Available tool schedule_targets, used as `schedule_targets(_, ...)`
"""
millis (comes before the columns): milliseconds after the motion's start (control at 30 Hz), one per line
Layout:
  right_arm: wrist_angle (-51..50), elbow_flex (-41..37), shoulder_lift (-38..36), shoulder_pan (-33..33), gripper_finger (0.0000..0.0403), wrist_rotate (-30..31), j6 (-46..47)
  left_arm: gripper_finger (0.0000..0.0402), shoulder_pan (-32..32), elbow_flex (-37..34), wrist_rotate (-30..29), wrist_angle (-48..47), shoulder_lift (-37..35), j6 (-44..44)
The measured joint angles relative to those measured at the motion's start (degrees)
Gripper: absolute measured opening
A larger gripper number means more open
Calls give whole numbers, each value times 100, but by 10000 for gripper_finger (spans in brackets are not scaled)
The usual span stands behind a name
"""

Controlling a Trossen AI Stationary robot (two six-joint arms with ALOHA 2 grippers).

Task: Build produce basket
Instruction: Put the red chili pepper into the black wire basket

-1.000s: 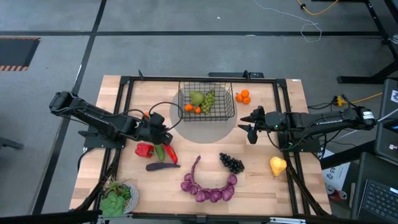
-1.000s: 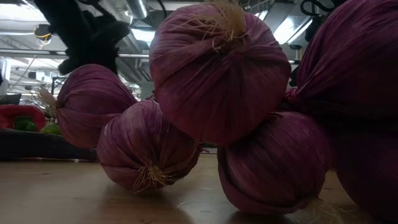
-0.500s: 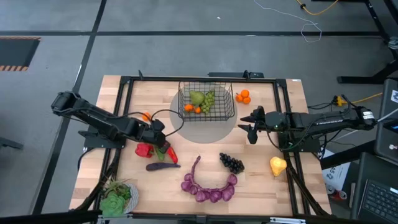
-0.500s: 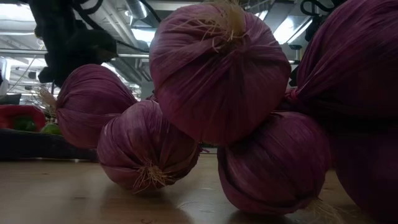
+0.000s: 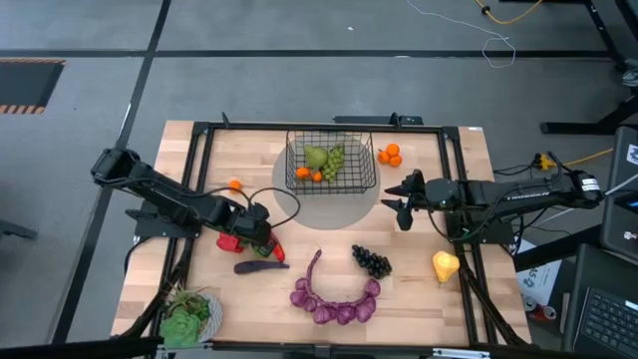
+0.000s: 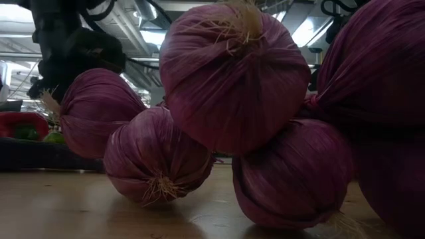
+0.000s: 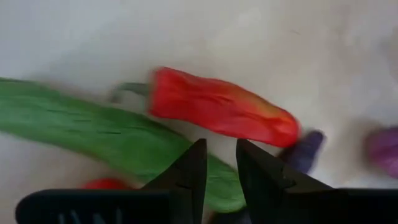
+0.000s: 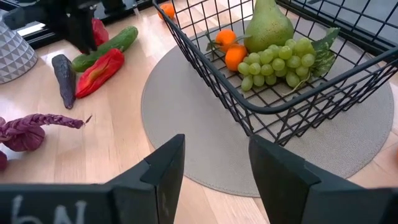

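Note:
The black wire basket (image 5: 331, 165) stands on a round grey mat and holds a green pear (image 5: 315, 157), green grapes (image 5: 337, 160) and small oranges (image 5: 309, 175). My left gripper (image 5: 261, 229) hovers over the cucumber (image 7: 106, 137) and the long red pepper (image 7: 224, 112). Its fingers are a narrow gap apart, and I cannot tell whether they touch the cucumber. My right gripper (image 5: 402, 201) is open and empty to the right of the basket (image 8: 249, 106). On the table lie the aubergine (image 5: 261, 266), the purple string (image 5: 334, 299), dark grapes (image 5: 371, 261) and a yellow pear (image 5: 445, 265).
A round red pepper (image 5: 231, 240) lies beside the cucumber. One orange (image 5: 235, 184) lies on the table left of the mat, and three oranges (image 5: 390, 155) lie right of the basket. A potted succulent (image 5: 187, 317) stands at the near left corner. The purple string (image 6: 232, 79) fills the low view.
My left gripper has gone toward the table's near edge, from beside the mat to over the cucumber and red peppers. The small orange left of the mat now shows clear of the arm.

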Motion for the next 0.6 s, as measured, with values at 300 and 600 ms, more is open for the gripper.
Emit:
schedule_targets(300,30,0,-2,0,181,0,-11,82,205,-1,640,112,514,180)
schedule_targets(600,28,0,0,0,181,0,-22,82,947,-1,77,78,567,1128)
